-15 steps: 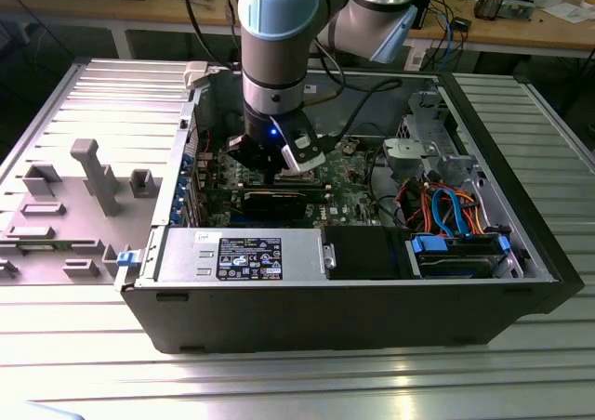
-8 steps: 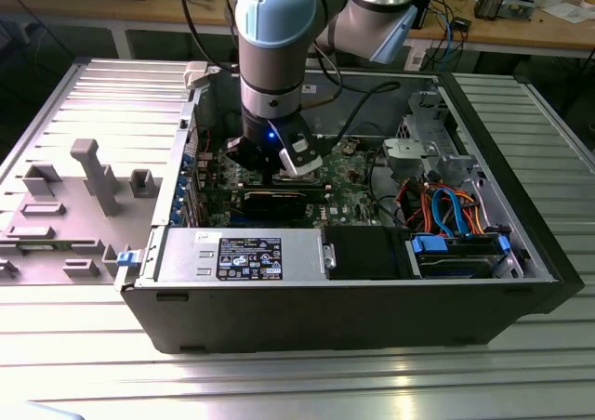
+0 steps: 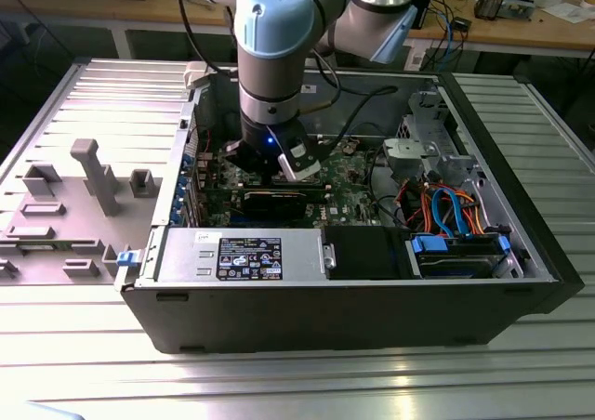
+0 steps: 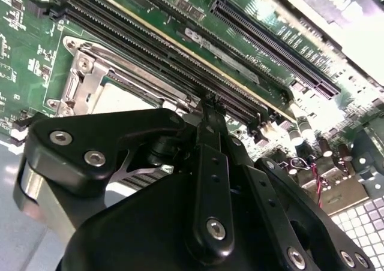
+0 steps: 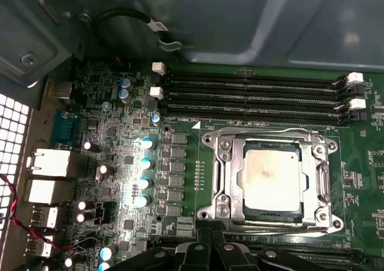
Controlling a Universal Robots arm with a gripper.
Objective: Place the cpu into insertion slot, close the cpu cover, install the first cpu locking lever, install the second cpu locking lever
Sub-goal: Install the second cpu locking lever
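Hovering low over the green board, the pincer point(image 5: 210, 247) is sitting just beside the insertion slot point(image 5: 217, 163), fingers pressed together on nothing. The cpu point(image 5: 271, 179), a dull grey square, is lying flat under the thin silvery cpu cover point(image 5: 321, 181), just beyond the fingertips.

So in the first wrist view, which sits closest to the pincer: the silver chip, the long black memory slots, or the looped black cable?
1. The small square silver-grey cpu, under its silvery metal cover frame, just beyond the black pincer.
2. The long black memory slots, past the socket.
3. The looped black cable, farthest, against the grey case wall.
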